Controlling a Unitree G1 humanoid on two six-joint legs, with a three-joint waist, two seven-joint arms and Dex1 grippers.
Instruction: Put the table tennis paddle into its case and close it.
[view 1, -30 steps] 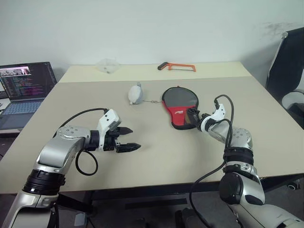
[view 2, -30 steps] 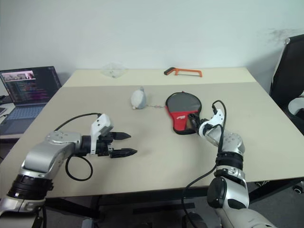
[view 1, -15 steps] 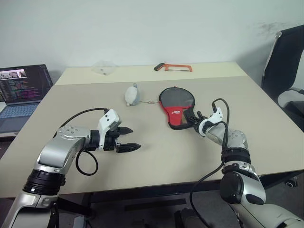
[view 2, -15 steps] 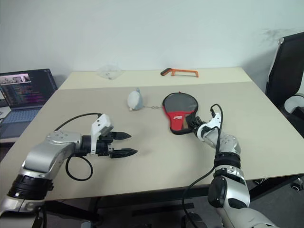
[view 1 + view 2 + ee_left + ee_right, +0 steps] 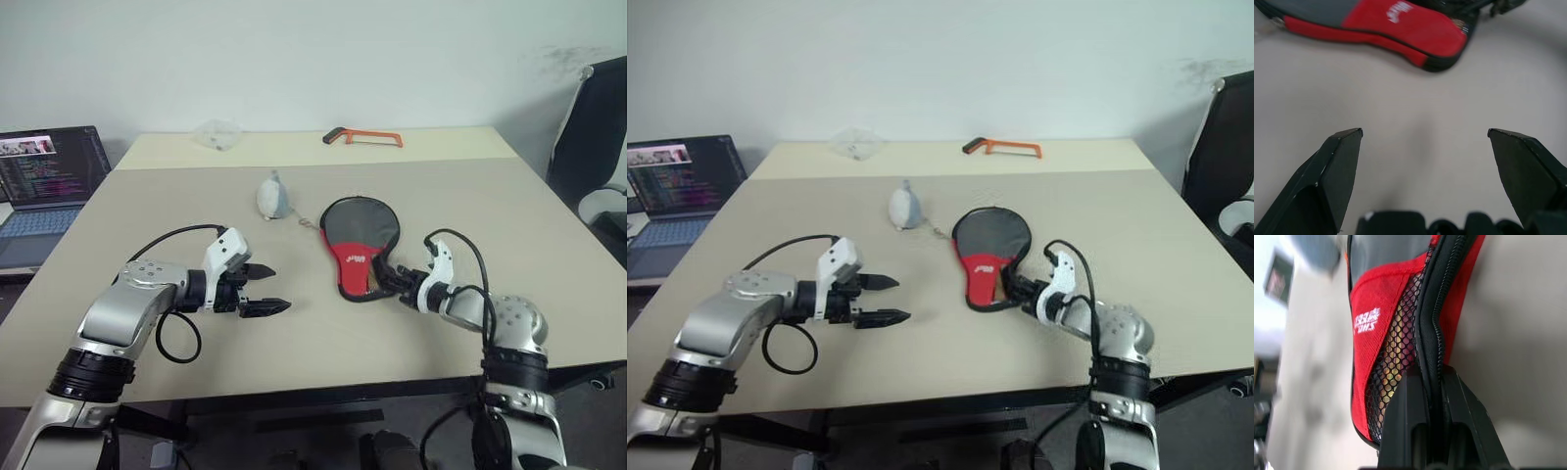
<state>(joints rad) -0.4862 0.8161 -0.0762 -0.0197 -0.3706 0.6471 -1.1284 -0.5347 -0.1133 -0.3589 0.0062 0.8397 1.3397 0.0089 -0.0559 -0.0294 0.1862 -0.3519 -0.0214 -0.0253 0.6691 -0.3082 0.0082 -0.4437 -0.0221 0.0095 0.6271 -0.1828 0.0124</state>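
Red-and-black fabric case [image 5: 359, 243] now pinched at its narrow handle end by the right tool [image 5: 389, 280], clenched on the zipper edge beside the mesh pocket [image 5: 1393, 366]; a second ago same tool open just short of that end. Case dragged nearer the table's [image 5: 294, 362] front edge and slightly turned, round end pointing away toward the small round grey object [image 5: 271, 196], thin cord [image 5: 309, 220] trailing between them. Case lying flat on the table, in front of the right arm, well apart from the left tool [image 5: 263, 289]. Left tool released, fingers spread wide, hovering over bare table, unchanged from a second ago.

Table tennis paddle: not visible as a separate item; something warm-coloured behind the mesh, cannot tell whether paddle handle. Probably already inside, judging by flat filled shape. Zipper teeth in right wrist view looking meshed along the visible stretch; rest hidden.

Meaning for task: grip gained, case repositioned within reach of both arms, likely set-up for zipping or checking closure. Orange-framed hacksaw [image 5: 362, 137] and laptop [image 5: 44, 181] untouched at far edge and left side.
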